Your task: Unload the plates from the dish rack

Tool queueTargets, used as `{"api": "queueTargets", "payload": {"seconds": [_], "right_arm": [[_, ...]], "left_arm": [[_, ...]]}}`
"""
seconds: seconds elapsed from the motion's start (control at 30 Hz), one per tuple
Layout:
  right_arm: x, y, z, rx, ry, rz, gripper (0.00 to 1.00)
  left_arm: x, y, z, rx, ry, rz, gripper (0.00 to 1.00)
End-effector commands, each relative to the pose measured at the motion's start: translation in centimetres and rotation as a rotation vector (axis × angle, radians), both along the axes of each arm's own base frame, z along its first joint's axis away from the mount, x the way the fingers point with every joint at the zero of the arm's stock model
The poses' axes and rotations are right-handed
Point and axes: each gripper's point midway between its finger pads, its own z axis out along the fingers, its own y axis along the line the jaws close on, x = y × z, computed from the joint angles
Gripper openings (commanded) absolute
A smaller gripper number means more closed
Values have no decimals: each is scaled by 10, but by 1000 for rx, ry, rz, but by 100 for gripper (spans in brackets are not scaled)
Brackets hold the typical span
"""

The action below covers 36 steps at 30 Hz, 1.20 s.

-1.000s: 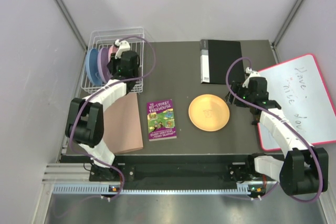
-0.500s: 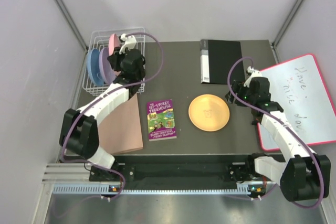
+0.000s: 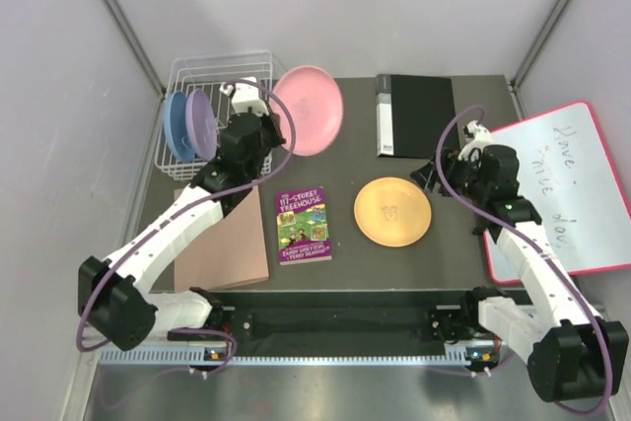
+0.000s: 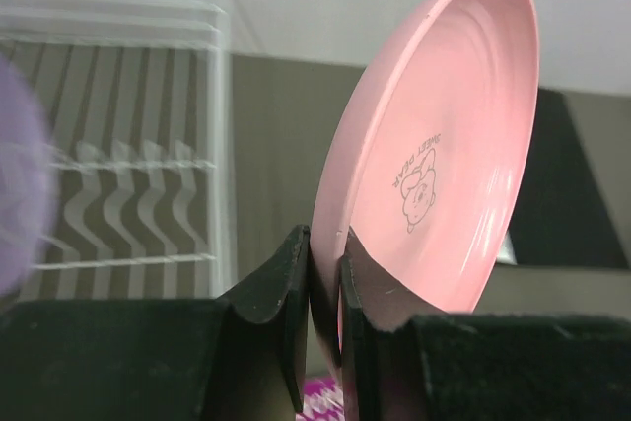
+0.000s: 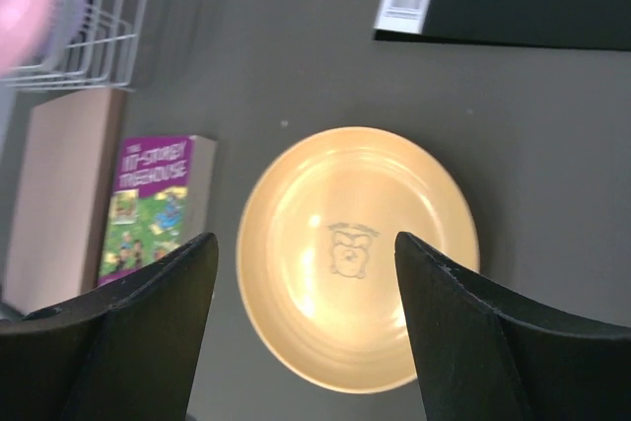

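My left gripper (image 3: 268, 123) is shut on the rim of the pink plate (image 3: 308, 110) and holds it in the air, right of the white wire dish rack (image 3: 183, 74). In the left wrist view the pink plate (image 4: 444, 165) stands on edge between my fingers (image 4: 296, 293), gripper (image 4: 323, 273). The purple plate (image 3: 202, 120) and the light blue plate (image 3: 177, 125) stand upright in the rack. The yellow-orange plate (image 3: 392, 211) lies flat on the table. My right gripper (image 3: 439, 176) is open and empty, above the yellow-orange plate (image 5: 357, 255); it shows in the right wrist view (image 5: 306, 273).
A purple book (image 3: 303, 225) lies at the table's middle. A tan board (image 3: 227, 239) lies at the left front. A black binder (image 3: 414, 115) lies at the back. A whiteboard (image 3: 562, 189) lies at the right. The rack (image 4: 128, 175) shows behind the pink plate.
My left gripper has lifted the pink plate out of the rack and carried it right; the plate now faces up-right in the air. The right arm barely moved.
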Motion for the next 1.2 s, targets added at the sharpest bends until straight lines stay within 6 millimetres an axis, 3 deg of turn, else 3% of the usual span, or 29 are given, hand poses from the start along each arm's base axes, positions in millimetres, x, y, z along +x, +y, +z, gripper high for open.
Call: {"api": "queueTargets", "payload": {"seconds": [0.0,0.07,0.27,0.57,0.77,0.87,0.9,0.97,1.0,1.07,1.17], "right_arm": [[1,27,41,144,-116,126,73],[3,31,47,168,-142,138,73],[5,37,48,197,-157,155,77],[14,32,14,154,-81,127,73],[18,23,-14,85,-3,99,54],[17,19,-19,72,-1,77,31],[17,18,-19,69,-3,72,29],[17,16,-21,63,-4,61,37],[17,16,-22,61,0,62,34],[17,18,-25,65,3,73,18],[16,22,-28,82,11,92,4]], "left_arm": [[-24,-86,-31,-258,133,-339,0],[-29,-101,-46,-234,167,-353,0],[-43,-137,-64,-251,204,-428,0],[-63,-179,-69,-236,215,-503,0],[-72,-186,-54,-244,182,-524,0],[-72,-180,-49,-231,167,-507,0],[-72,-180,-46,-230,162,-507,0],[-74,-177,-43,-230,154,-509,0],[-74,-177,-42,-230,152,-508,0],[-74,-175,-40,-228,146,-506,0],[-75,-176,-41,-222,149,-516,0]]}}
